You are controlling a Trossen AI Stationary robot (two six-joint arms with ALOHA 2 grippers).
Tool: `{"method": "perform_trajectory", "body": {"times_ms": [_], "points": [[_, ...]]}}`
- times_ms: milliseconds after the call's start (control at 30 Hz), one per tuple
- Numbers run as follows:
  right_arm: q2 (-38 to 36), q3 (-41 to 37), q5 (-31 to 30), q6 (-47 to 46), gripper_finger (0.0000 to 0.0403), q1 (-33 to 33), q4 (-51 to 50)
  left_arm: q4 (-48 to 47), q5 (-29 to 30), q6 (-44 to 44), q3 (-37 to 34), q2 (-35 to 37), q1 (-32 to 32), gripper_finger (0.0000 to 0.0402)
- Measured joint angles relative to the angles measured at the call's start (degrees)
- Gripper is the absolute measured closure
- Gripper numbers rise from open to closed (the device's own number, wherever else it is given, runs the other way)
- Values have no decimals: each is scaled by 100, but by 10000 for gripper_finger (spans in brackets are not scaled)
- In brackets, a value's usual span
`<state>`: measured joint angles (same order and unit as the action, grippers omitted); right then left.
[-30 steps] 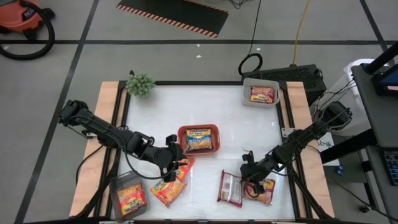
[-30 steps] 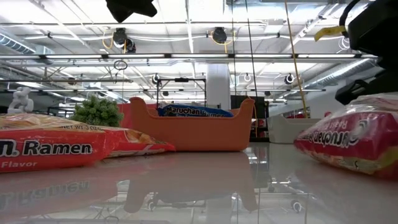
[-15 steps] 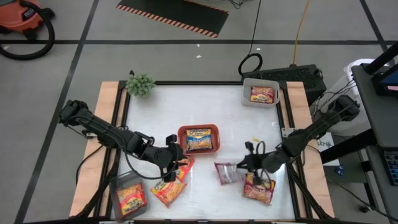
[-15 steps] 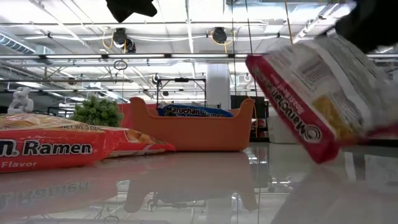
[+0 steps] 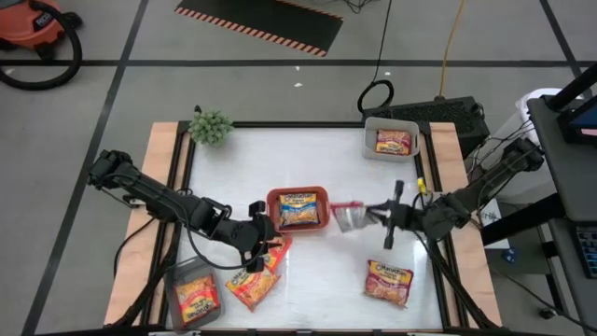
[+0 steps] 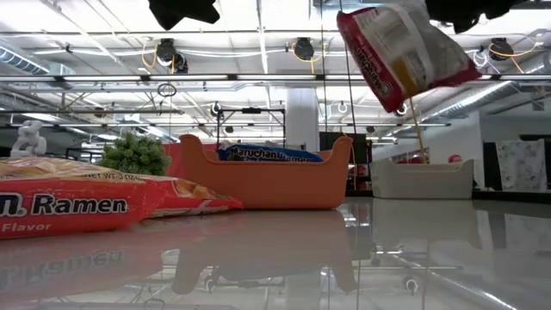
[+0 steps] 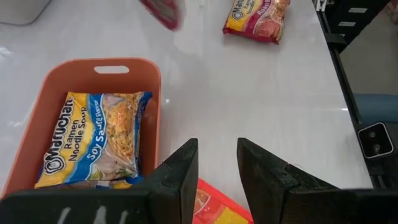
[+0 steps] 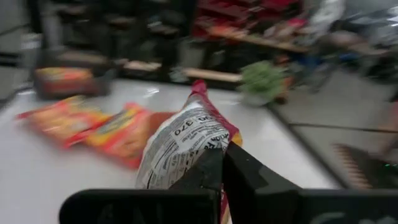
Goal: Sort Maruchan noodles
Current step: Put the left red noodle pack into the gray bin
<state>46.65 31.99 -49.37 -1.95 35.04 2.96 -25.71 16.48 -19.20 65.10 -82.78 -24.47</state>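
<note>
Right gripper (image 5: 373,212) has lifted a packet (image 5: 351,217) (white-backed) beside the orange tray (image 5: 271,207)

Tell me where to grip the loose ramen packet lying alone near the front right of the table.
Probably take the packet across its narrow width at the middle, coming straight down. It lies flat and alone on the table, both long edges clear. The right gripper holds another packet; the left gripper is far off.
</note>
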Motion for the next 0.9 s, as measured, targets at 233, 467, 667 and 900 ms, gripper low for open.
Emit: {"method": "perform_trajectory", "body": {"times_ms": [233,467,667,900], "points": [[-568,2,-952,1201,403,-355,372,185,5,137,0,0,0,286],[-794,11,-1752,3545,403,-946,1654,505,5,441,0,0,11,286],[-961,11,-1987,5482,403,-1544,2871,495,5,450,0,0,11,286],[-1201,11,-2024,6783,403,-2379,3692,499,5,542,0,0,67,286]]}}
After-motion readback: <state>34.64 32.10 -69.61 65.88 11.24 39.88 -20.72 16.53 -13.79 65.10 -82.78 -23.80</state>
